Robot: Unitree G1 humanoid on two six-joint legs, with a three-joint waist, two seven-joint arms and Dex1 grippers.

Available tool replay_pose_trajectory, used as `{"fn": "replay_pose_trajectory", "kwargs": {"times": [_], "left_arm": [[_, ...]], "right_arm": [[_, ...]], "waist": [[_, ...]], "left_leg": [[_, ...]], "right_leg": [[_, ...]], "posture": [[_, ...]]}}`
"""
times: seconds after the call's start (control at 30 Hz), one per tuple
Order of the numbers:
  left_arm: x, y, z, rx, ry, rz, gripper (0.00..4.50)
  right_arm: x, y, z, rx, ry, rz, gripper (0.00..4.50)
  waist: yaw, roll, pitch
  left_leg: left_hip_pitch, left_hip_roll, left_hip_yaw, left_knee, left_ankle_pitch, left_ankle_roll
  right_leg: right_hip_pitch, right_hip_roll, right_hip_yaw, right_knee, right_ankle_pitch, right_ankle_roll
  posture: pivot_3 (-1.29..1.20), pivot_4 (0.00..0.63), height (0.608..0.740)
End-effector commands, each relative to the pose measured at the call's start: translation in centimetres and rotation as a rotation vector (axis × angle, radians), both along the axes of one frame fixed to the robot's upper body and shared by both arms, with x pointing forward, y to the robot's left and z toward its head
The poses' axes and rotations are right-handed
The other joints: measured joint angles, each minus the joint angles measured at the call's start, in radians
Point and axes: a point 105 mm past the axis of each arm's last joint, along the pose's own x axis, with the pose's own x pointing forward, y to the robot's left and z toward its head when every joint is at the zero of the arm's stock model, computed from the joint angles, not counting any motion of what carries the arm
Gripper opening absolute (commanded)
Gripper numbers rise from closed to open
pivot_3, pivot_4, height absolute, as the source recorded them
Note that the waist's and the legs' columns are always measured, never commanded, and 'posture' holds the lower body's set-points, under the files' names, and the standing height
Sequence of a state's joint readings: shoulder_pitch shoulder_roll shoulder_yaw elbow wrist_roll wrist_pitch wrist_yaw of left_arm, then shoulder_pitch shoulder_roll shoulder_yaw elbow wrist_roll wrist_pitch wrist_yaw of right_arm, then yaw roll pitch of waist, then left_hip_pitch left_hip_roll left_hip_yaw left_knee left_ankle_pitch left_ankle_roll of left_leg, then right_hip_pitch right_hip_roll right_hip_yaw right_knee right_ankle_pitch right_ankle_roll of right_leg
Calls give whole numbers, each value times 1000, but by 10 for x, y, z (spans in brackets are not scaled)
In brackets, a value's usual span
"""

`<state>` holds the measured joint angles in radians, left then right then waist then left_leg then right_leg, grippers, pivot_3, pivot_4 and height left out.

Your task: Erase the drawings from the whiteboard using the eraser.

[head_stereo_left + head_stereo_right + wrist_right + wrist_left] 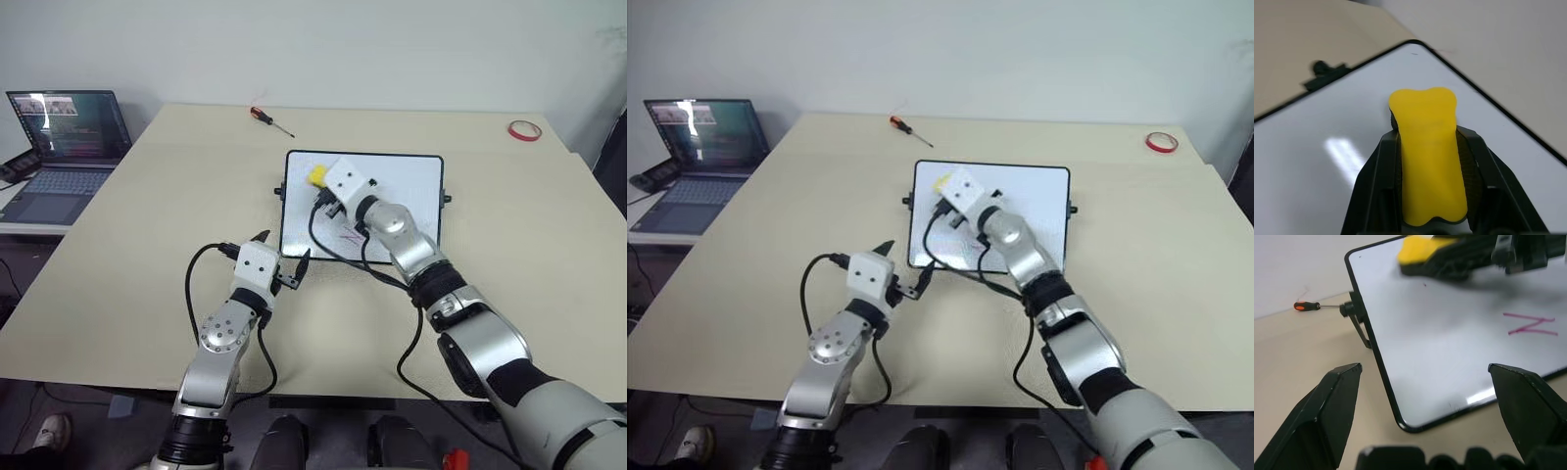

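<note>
**Eraser held over the far left part of the board**

I see my right tool (321, 182) clamped on the eraser (317, 176). In the right wrist view the yellow block (1429, 161) sits between the two black fingers (1378, 186), pinched on its long sides. Its long axis runs along the fingers, so it points the same way the tool points: away from me and a bit to the left. Its free end sticks out past the fingertips.

The eraser is over the whiteboard (411, 196), near the far left corner. I cannot tell if its dark underside touches the white face or floats just above it.

The board is propped up at a slant on the worktop (147, 245) in front of me. Its long axis runs left to right. A small black knob (1347, 309) sticks out of its left short side.

I can make out one red drawing (1530, 325). It looks like an N. It sits on the near half of the board, closer to me than the eraser and apart from it. In the head views my right arm partly covers it. The white face near the eraser looks clean.

My left tool (284, 259) is spread wide and holds nothing. It hangs just off the near left corner of the board, pointing forward. Its fingers (1322, 416) sit on either side of that corner in the left wrist view.

A screwdriver (269, 119) lies on the far side of the worktop, a red tape ring (524, 129) at the far right. A laptop (64, 147) stands open on a side desk to the left.
</note>
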<state>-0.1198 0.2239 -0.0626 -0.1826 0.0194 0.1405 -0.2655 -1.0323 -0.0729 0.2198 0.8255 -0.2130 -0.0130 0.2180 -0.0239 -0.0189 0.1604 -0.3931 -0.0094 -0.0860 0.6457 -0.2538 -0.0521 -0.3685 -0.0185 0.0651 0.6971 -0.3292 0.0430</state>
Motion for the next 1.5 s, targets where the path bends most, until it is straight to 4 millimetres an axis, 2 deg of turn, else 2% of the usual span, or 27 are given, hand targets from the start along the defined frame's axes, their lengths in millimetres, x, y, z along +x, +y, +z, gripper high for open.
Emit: {"fn": "replay_pose_trajectory", "kwargs": {"times": [0.03, 0.27, 0.4, 0.53, 0.63, 0.77, 0.97, 1.13, 1.2, 1.3, 1.43, 1.5], "left_arm": [[-3, -8, 18, -8, -68, -38, 4500], [-1, -13, 19, -11, -70, -59, 4500], [-1, -15, 19, -11, -69, -72, 4500], [0, -17, 19, -11, -66, -78, 4500], [0, -18, 19, -12, -64, -84, 4500], [0, -20, 18, -14, -59, -89, 4500], [0, -22, 17, -14, -53, -97, 4500], [-1, -22, 16, -16, -49, -95, 4500], [-1, -21, 15, -17, -47, -89, 4500], [-2, -19, 14, -18, -44, -80, 4500], [-3, -18, 13, -17, -43, -75, 4500], [-3, -17, 13, -17, -42, -74, 4500]], "right_arm": [[4, -20, -17, 7, 55, -71, 1188], [-32, 12, -55, -98, 163, 165, 1188], [-46, 16, -60, -115, 178, 228, 1188], [-49, 11, -60, -118, 185, 230, 1188], [-47, 5, -57, -112, 180, 205, 1188], [-35, 1, -39, -58, 117, 138, 1188], [-15, 11, 1, 41, -24, 45, 1188], [-11, 21, 9, 49, -49, 48, 1188], [-14, 27, 3, 31, -28, 83, 1188], [-22, 31, -19, -35, 41, 154, 1188], [-31, 24, -48, -120, 135, 215, 1188], [-35, 20, -54, -135, 156, 234, 1188]], "waist": [[-4, 0, 0], [-13, 0, 0], [-23, 0, 0], [-25, 0, 0], [-24, 0, 0], [-22, 0, 0], [-23, 0, 0], [-28, 1, 1], [-29, 1, 1], [-32, 1, 1], [-33, 1, 0], [-32, 1, 0]], "left_leg": [[0, 0, 1, 0, 0, 0], [2, 1, 2, -1, 0, 0], [3, 1, 3, -1, 0, 0], [2, 1, 3, -1, 0, 0], [2, 1, 2, -1, 0, 0], [2, 1, 2, -1, 0, 0], [2, 1, 2, -1, 0, 0], [-2, 1, 3, -2, 0, 0], [-3, 1, 3, -2, 0, 0], [-3, 1, 3, -2, 0, 0], [-2, 2, 3, -2, 0, 0], [-2, 2, 3, -2, 0, 0]], "right_leg": [[0, 0, 0, 0, 0, 0], [0, 0, 0, 0, 0, 0], [0, 1, 1, 0, 0, 0], [0, 1, 1, 0, 0, 0], [0, 1, 1, 0, 0, 0], [0, 1, 1, 0, 0, 0], [0, 1, 1, 0, 0, 0], [-4, 1, 1, -1, 0, 0], [-5, 1, 1, -1, 0, 0], [-5, 1, 1, -1, 0, 0], [-4, 1, 1, -1, 0, 0], [-3, 1, 1, -1, 0, 0]], "posture": [[0, 150, 740], [0, 150, 740], [0, 150, 740], [0, 150, 740], [0, 150, 740], [0, 150, 740], [0, 150, 740], [0, 150, 740], [0, 150, 740], [0, 150, 740], [0, 150, 740], [0, 150, 740]]}}
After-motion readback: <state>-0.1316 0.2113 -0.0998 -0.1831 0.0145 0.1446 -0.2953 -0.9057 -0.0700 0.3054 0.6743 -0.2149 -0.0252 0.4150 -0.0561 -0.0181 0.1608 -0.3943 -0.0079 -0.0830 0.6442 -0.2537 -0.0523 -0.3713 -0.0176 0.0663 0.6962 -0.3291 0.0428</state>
